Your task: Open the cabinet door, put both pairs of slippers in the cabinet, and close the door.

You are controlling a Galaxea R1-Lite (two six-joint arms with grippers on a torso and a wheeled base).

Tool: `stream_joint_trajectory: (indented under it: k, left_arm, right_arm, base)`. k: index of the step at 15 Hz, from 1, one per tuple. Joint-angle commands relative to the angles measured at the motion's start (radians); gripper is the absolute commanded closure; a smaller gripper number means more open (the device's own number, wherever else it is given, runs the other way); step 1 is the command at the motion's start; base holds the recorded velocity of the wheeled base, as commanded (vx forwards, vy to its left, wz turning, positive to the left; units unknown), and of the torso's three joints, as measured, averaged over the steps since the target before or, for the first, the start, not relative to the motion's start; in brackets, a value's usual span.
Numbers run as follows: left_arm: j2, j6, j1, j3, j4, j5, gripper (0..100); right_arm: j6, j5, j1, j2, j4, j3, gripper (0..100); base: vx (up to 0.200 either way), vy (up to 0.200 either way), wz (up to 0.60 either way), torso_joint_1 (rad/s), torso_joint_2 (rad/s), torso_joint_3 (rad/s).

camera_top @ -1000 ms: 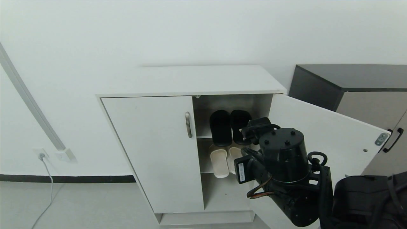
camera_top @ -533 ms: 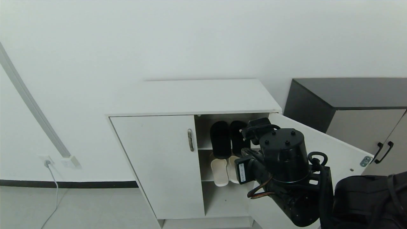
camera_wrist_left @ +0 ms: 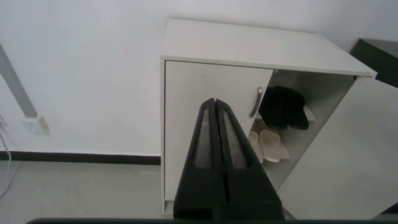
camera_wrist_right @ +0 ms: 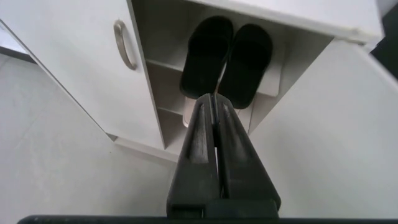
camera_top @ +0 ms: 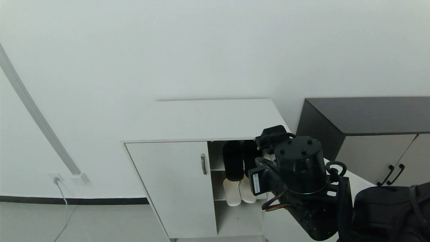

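Left gripper (camera_wrist_left: 215, 103): fingers pressed together, nothing between them; held out in front of the cabinet, well apart from it.
Socket (camera_top: 55, 177): low on the wall, left of the cabinet, with a cable hanging from it.
Cabinet (camera_top: 208, 117): white, against the wall, with two doors.
Left door (camera_top: 168, 185): shut; handle (camera_top: 203, 164) at its inner edge.
Black pair (camera_top: 233, 159): on the upper shelf, side by side, heels toward the room and seemingly over the shelf edge.
Cream pair (camera_top: 232, 191): on the shelf below, directly under the black pair.
Right gripper (camera_wrist_right: 213, 99): clenched and empty, aimed at the opening below the black pair, touching nothing.
Right door (camera_wrist_right: 336, 143): swung wide open toward the room, on the right gripper's outer side.
Dark unit (camera_top: 362, 114): a separate cabinet just right of the white one.
Stage (judgement): both pairs are inside, so only closing the right door is left.
Method (judgement): bring the right gripper round to the right door's outer face and press near its free edge, far from the hinge, where little force turns it.
Path (judgement): follow the door's arc rather than pushing straight, so the fingers do not slide off.
Risk (judgement): overhanging heels may stop the right door; ease it in slowly until flush with the left door.
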Motion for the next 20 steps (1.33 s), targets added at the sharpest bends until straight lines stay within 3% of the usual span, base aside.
stream_joint_trajectory:
  k: [1,12,20]
  left_arm:
    - [0.0,0.0,0.0,0.0,0.0,0.0,100]
    - [0.001,0.0,0.0,0.0,0.0,0.0,100]
    - [0.001,0.001,0.0,0.0,0.0,0.0,100]
  right_arm:
    - [0.001,0.0,0.002,-0.001,-0.001,-0.003,100]
    - [-0.001,0.018,-0.001,-0.002,-0.001,0.001,100]
    - [-0.015,0.021,-0.007,-0.001,-0.001,0.007,100]
  base:
    - [0.0,0.0,0.0,0.261,-0.58,-0.339]
    - [0.0,0.0,0.0,0.207,-0.46,-0.252]
    - [0.0,0.0,0.0,0.011,-0.02,-0.011]
